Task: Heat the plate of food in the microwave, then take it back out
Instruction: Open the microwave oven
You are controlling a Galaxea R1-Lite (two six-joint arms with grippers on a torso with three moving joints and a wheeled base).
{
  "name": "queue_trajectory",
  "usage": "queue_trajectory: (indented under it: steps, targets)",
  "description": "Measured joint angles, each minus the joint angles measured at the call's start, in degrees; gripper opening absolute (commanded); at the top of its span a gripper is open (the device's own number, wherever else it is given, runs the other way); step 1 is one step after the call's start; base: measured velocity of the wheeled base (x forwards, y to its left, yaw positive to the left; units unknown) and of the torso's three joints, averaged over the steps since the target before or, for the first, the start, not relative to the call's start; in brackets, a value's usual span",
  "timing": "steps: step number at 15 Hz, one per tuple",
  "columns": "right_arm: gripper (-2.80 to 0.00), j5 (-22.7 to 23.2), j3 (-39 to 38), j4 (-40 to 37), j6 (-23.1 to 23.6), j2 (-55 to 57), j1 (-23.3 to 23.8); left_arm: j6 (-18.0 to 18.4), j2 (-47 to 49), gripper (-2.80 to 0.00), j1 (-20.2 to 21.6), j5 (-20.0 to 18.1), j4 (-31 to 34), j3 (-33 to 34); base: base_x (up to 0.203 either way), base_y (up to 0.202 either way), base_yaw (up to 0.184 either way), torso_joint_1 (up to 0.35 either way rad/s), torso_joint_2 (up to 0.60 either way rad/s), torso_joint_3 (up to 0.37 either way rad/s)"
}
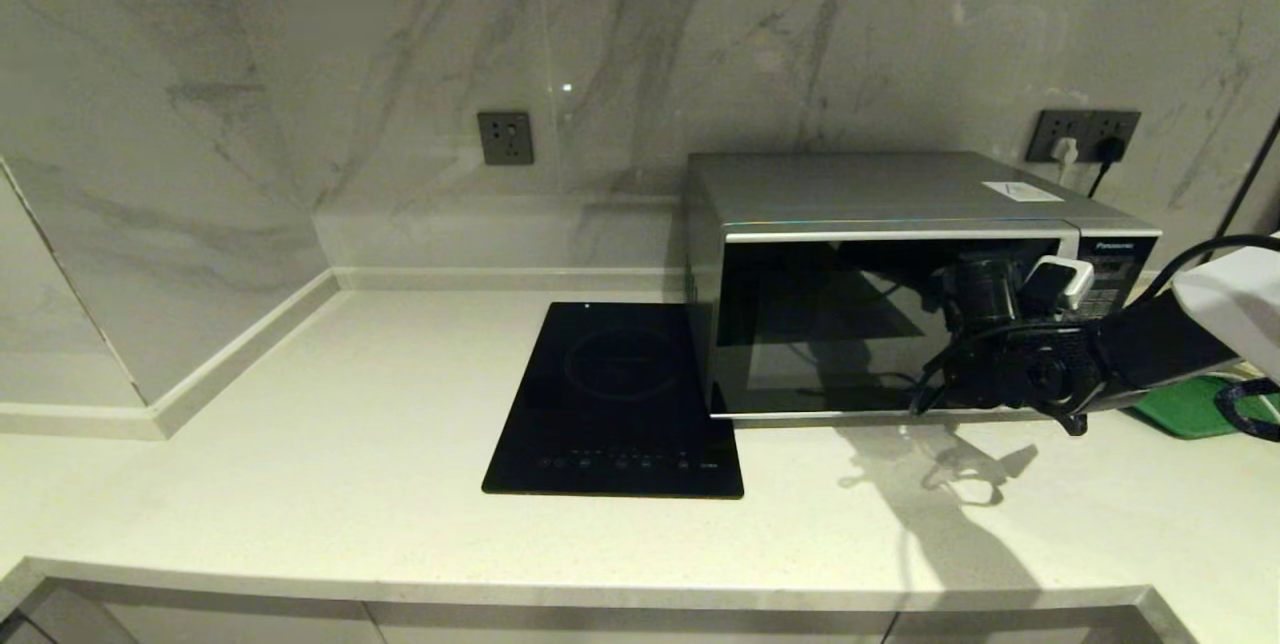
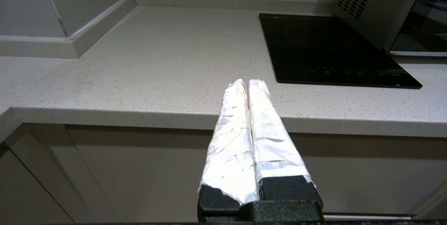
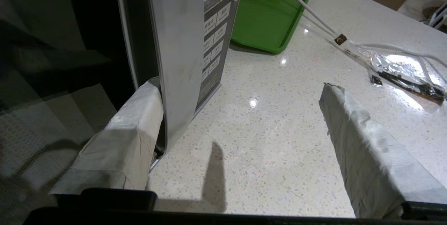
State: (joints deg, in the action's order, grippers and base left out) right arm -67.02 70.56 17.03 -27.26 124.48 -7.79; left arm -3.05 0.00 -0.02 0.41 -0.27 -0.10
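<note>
On the speckled counter (image 1: 350, 444) (marble wall (image 1: 300, 74) behind), the right gripper (image 3: 241, 113) spreads its jaws astride the microwave (image 1: 880, 224) handle.

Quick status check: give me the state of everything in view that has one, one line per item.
microwave: door shut or nearly so; interior hidden by dark glass.
right tool: open, one finger tucked behind the door's handle strip, the other clear of it.
left tool: shut, empty, parked before the counter edge.
induction cooktop: bare, no lights visible.
green tray: flat on the counter beside the microwave.
</note>
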Motion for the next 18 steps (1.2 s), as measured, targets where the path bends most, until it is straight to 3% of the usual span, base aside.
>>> queue_trajectory:
  steps: [16,18]
  targets:
    - [0.00,0.36,-7.96,-0.16,-4.44,-3.78,-0.12,-0.01,0.00,-2.80,0.02,0.00,-0.02,0.00,0.000,0.000,0.000,0.000,0.00,0.000]
    - [0.00,2.59,-9.19,-0.57,-4.27,-4.22,-0.15,0.00,0.00,-2.80,0.02,0.05,-0.04,0.00,0.000,0.000,0.000,0.000,0.00,0.000]
